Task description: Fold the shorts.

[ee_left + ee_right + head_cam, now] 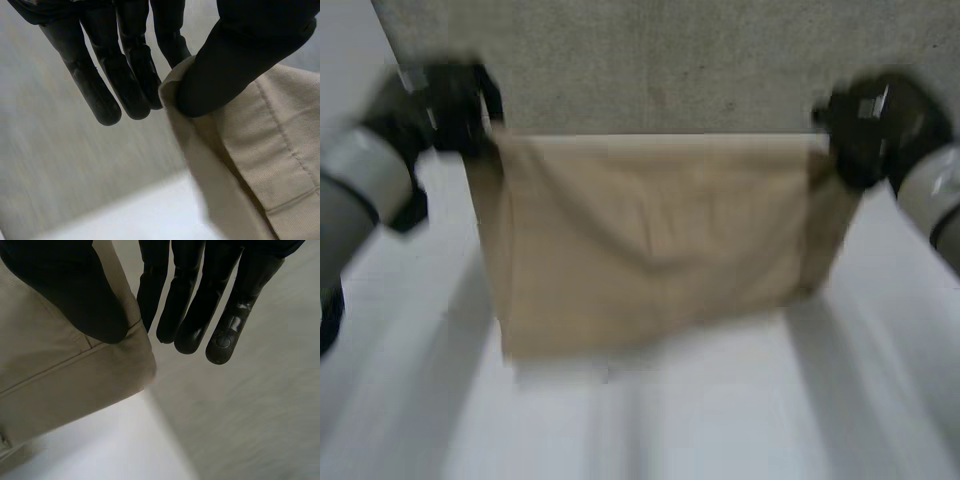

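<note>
The shorts are seen to be of tan woven cloth, matt, with a fine diagonal twill grain and lines of stitching along the hems. The left hand and the right hand are covered in a black, smooth material, on which a faint sheen is caught along the fingers. The table is shown as a white, smooth, matt surface. Beyond its far edge a grey surface is seen, speckled and rough, like concrete. The left arm is cased in a pale, smooth shell.
</note>
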You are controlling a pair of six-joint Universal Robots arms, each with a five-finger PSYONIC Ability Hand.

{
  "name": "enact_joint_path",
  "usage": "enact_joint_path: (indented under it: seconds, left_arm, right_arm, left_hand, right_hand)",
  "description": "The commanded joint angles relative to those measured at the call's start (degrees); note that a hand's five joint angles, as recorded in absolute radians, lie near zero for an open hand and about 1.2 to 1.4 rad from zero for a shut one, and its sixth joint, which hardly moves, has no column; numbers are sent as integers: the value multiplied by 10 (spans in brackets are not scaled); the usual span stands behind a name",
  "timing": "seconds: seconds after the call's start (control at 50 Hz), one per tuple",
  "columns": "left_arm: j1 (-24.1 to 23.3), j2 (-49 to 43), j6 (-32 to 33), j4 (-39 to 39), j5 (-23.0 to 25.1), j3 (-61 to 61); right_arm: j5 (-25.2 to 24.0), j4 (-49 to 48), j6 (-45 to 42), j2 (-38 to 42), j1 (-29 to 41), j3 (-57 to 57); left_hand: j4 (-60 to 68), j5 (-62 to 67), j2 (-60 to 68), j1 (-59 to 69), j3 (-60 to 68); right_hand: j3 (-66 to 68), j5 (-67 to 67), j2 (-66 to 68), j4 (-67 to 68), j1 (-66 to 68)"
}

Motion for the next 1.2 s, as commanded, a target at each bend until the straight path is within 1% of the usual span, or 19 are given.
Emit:
enact_joint_path:
  seconds: [0.02, 0.1, 0.14, 0.26, 0.36, 0.48, 0.56, 0.64, 0.68, 0.76, 0.78, 0.84, 0.86, 0.94, 0.98, 1.0, 1.06, 1.08, 1.2]
  left_arm:
    - [3, 12, -71, -3, -54, 184]
    - [0, 64, -75, -3, -52, 173]
    - [3, 102, -79, -4, -49, 138]
    - [0, 157, -79, -3, -47, 47]
    - [-6, 217, -81, -7, -39, -4]
    - [-10, 253, -82, -7, -16, 3]
    - [-6, 266, -83, -12, -14, 28]
    - [-1, 253, -83, -23, -14, 43]
    - [-1, 226, -82, -24, -14, 42]
    - [1, 151, -79, -24, -14, 33]
    - [1, 136, -79, -24, -14, 31]
    - [1, 72, -76, -21, -15, 17]
    - [1, 54, -75, -19, -14, 16]
    - [1, -70, -72, 1, -15, 31]
    - [1, -113, -72, 14, -16, 43]
    - [1, -162, -68, 29, -17, 59]
    - [-2, -220, -57, 45, -17, 80]
    - [-4, -259, -43, 56, -18, 99]
    - [-4, -378, 26, 90, -37, 192]
  right_arm:
    - [51, -171, 69, -69, 11, -76]
    - [54, -166, 69, -107, 9, -81]
    - [52, -133, 70, -117, 9, -75]
    - [48, -30, 69, -144, 11, -53]
    - [50, 8, 69, -171, 12, -45]
    - [51, 29, 70, -211, 11, -51]
    - [50, 44, 69, -213, 11, -53]
    - [44, 51, 67, -202, 8, -47]
    - [39, 52, 67, -187, 8, -42]
    - [28, 52, 58, -112, 8, -30]
    - [27, 51, 46, -79, 9, -27]
    - [28, 49, 21, -32, 11, -25]
    - [28, 48, 7, 2, 16, -26]
    - [32, 42, -9, 88, 44, -43]
    - [34, 22, -7, 137, 55, -60]
    - [34, 12, -6, 155, 55, -64]
    - [38, -41, -8, 225, 57, -78]
    - [40, -55, -8, 242, 57, -82]
    - [78, -165, -11, 340, 60, -134]
  left_hand:
    - [115, 126, 113, 150, 119]
    - [115, 126, 113, 150, 119]
    - [115, 126, 113, 150, 119]
    - [115, 126, 113, 150, 119]
    - [115, 126, 113, 150, 119]
    - [115, 126, 113, 150, 119]
    - [115, 126, 113, 150, 119]
    - [115, 126, 113, 150, 119]
    - [115, 126, 113, 150, 119]
    - [115, 126, 113, 150, 119]
    - [115, 126, 113, 150, 119]
    - [115, 126, 113, 150, 119]
    - [115, 126, 113, 150, 119]
    - [115, 126, 113, 150, 119]
    - [115, 126, 113, 150, 119]
    - [115, 126, 113, 150, 119]
    - [115, 126, 113, 150, 119]
    - [115, 126, 113, 150, 119]
    - [115, 126, 113, 150, 119]
  right_hand:
    - [122, 137, 124, 117, 257]
    - [122, 137, 124, 117, 257]
    - [122, 137, 124, 117, 257]
    - [122, 137, 124, 117, 257]
    - [122, 137, 124, 117, 257]
    - [122, 137, 124, 117, 257]
    - [122, 137, 124, 117, 257]
    - [122, 137, 124, 117, 257]
    - [122, 137, 124, 117, 257]
    - [122, 137, 124, 117, 257]
    - [122, 137, 124, 117, 257]
    - [122, 137, 124, 117, 257]
    - [122, 137, 124, 117, 257]
    - [122, 137, 124, 117, 257]
    - [122, 137, 124, 117, 257]
    - [122, 137, 124, 117, 257]
    - [122, 137, 124, 117, 257]
    - [122, 137, 124, 117, 257]
    - [122, 137, 124, 117, 257]
